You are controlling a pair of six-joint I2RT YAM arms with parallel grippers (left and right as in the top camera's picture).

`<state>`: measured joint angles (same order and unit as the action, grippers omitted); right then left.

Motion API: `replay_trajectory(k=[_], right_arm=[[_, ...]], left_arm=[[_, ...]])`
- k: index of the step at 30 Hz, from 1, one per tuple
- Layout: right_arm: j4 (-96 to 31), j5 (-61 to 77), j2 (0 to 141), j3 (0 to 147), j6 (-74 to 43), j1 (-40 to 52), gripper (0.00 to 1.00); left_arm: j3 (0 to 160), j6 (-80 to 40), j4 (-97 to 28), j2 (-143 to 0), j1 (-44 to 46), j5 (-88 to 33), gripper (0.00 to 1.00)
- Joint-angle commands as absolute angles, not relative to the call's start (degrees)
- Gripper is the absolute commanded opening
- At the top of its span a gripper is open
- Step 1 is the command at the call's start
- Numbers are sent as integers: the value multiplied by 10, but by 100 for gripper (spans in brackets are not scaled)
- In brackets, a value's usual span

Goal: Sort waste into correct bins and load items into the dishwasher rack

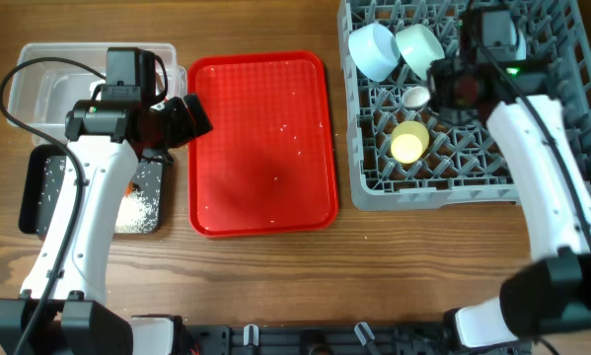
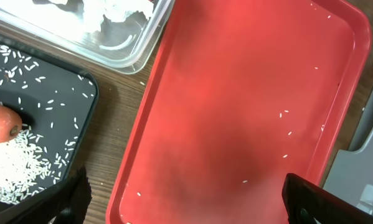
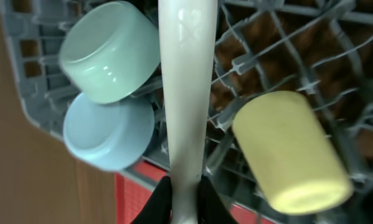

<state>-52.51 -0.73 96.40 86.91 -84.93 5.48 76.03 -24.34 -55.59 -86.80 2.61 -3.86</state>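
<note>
My right gripper [image 3: 186,194] is shut on the handle of the white plastic spoon [image 3: 186,81] and holds it over the grey dishwasher rack [image 1: 453,193]. The spoon's bowl shows in the overhead view [image 1: 415,97]. In the rack lie a light blue bowl [image 1: 372,49], a pale green bowl [image 1: 420,44] and a yellow cup [image 1: 408,144]. My left gripper [image 2: 192,210] is open and empty above the red tray's left edge. The black tray [image 2: 61,93] holds rice [image 2: 12,174] and an orange carrot [image 2: 2,121]. The clear tub [image 2: 111,53] holds crumpled white paper [image 2: 111,9]. I cannot make out the plate.
The flat red serving tray [image 1: 260,148] lies between the bins and the rack, with a few loose rice grains on it. The clear tub [image 1: 48,79] is behind the black tray [image 1: 38,187] at the far left. Cables run along both arms.
</note>
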Motion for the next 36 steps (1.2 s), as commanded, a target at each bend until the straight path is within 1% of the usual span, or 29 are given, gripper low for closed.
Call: replay_trajectory(k=[1, 2, 3, 4, 5, 6, 8, 9, 11, 12, 13, 14, 15, 16, 17, 18, 20, 24, 25, 26, 27, 28, 31, 33, 36], right_arm=[[-495, 17, 1029, 847, -921, 59, 4], [-482, 27, 1049, 847, -915, 59, 4], [-475, 36, 1065, 847, -915, 59, 15], [-475, 37, 1070, 847, -909, 59, 32], [-471, 37, 1070, 847, -892, 59, 40], [-450, 37, 1068, 848, -842, 59, 53], [-431, 37, 1050, 856, -772, 59, 70], [-427, 37, 1040, 856, -758, 59, 71], [-422, 36, 992, 856, -694, 59, 74], [-423, 39, 962, 856, -627, 59, 75], [-429, 52, 922, 856, -535, 59, 75], [-435, 76, 889, 856, -436, 59, 75], [-458, 118, 843, 856, -311, 59, 76], [-493, 148, 805, 856, -227, 59, 94], [-532, 153, 774, 856, -189, 59, 100], [-583, 148, 741, 856, -178, 59, 100], [-679, 149, 685, 856, -197, 59, 100], [-722, 128, 652, 856, -192, 59, 100], [-722, 115, 653, 856, -176, 59, 100], [-715, 116, 654, 856, -136, 59, 100], [-698, 116, 654, 856, -90, 59, 100], [-687, 116, 654, 854, -73, 59, 100], [-597, 104, 649, 824, -59, 59, 100], [-474, 102, 601, 734, -44, 59, 100], [-310, 101, 488, 540, -30, 59, 100]], left_arm=[[760, -249, -555, -872, 23, -31, 100], [760, -249, -555, -872, 23, -31, 100], [760, -249, -555, -872, 23, -31, 100], [760, -249, -555, -872, 23, -31, 100], [760, -249, -555, -872, 23, -31, 100], [760, -249, -555, -872, 23, -31, 100], [760, -249, -555, -872, 23, -31, 100], [760, -249, -555, -872, 23, -31, 100], [760, -249, -555, -872, 23, -31, 100], [760, -249, -555, -872, 23, -31, 100], [760, -249, -555, -872, 23, -31, 100], [760, -249, -555, -872, 23, -31, 100], [760, -249, -555, -872, 23, -31, 100], [760, -249, -555, -872, 23, -31, 100], [760, -249, -555, -872, 23, -31, 100], [760, -249, -555, -872, 23, -31, 100], [760, -249, -555, -872, 23, -31, 100], [760, -249, -555, -872, 23, -31, 100], [760, -249, -555, -872, 23, -31, 100], [760, -249, -555, -872, 23, -31, 100], [760, -249, -555, -872, 23, -31, 100], [760, -249, -555, -872, 23, -31, 100], [760, -249, -555, -872, 23, -31, 100], [760, -249, -555, -872, 23, -31, 100], [760, -249, -555, -872, 23, -31, 100]])
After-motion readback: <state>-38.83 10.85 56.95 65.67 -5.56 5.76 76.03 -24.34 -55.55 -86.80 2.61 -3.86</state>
